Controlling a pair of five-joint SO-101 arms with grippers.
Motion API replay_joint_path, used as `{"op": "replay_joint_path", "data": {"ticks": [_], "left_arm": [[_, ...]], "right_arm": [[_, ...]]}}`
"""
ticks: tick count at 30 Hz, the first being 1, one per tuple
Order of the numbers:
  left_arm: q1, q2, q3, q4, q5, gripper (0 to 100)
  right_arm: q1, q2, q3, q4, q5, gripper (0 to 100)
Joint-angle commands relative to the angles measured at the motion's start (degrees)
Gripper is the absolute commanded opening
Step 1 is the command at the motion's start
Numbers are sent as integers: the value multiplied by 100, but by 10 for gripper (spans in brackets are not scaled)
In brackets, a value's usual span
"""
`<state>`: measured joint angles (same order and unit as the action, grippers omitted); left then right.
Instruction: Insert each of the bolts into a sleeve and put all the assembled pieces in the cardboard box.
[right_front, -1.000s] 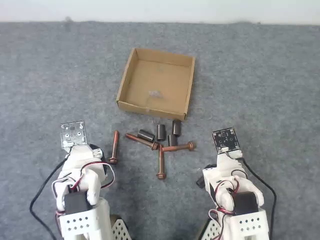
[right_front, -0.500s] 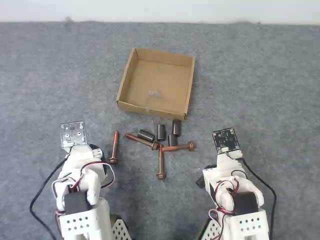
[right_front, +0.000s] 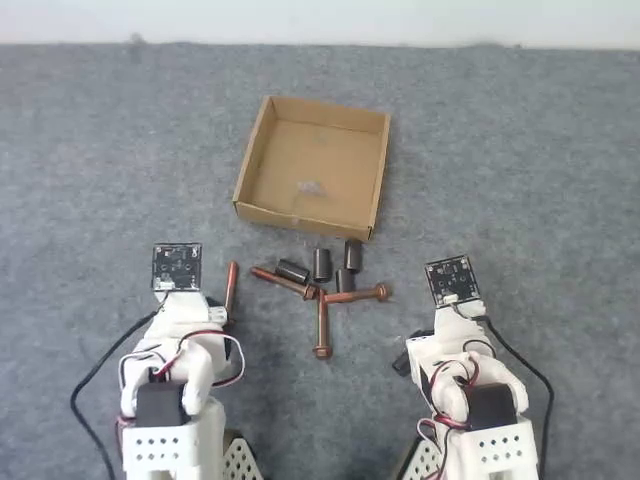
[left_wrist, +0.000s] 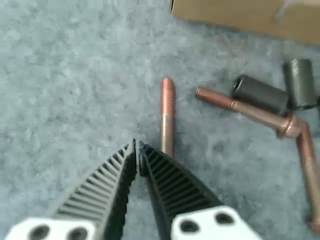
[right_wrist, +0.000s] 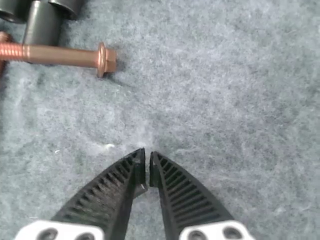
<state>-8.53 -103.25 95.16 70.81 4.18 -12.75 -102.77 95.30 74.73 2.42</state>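
Surface: grey felt-like counter (right_front: 540, 150), pale wall (right_front: 320, 20) strip at its far edge.
Left pincer: left pincer (left_wrist: 136, 145) was closed to a sliver and held nothing. Its tip sat over the head end of the lone bolt (left_wrist: 167, 107).
Right pincer: right pincer (right_wrist: 146, 151) was also closed and empty, over bare counter. It was near the flanged head of the crosswise bolt (right_wrist: 65, 54) but apart from it.
Change: left arm (right_front: 170, 345) had swung inward over the last half second and ended above the lone bolt. Right arm (right_front: 465, 375) and all parts hadn't moved.
Meaning: it looked like the first pick was being lined up. The jaws would need to open before any grip. Nothing was sleeved or boxed yet.
Bolts: four bolts (right_front: 322, 325), copper-coloured, with flanged heads and threaded tips, lying flat. One lay alone on the left. The other three crossed in a cluster mid-counter.
Sleeves: four sleeves (right_front: 322, 264), short dark tubes, lay between the cluster and the box. One lay against the diagonal bolt's shank.
Box: cardboard box (right_front: 300, 150), open-topped and empty, stood just beyond the sleeves.
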Motion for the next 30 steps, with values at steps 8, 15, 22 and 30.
{"op": "replay_joint_path", "data": {"ticks": [8,15,22,30], "left_arm": [[-703,-123,145,-1345,-149,20],[-1020,-123,-4,-949,-440,102],[-1125,-123,-13,-941,-457,101],[-1125,-114,4,-976,-466,101]], "right_arm": [[1165,-127,-176,-857,132,6],[1156,-127,-167,-1095,1371,6],[734,-119,-220,-1490,3402,6],[-673,-101,-721,-681,4185,7]]}}
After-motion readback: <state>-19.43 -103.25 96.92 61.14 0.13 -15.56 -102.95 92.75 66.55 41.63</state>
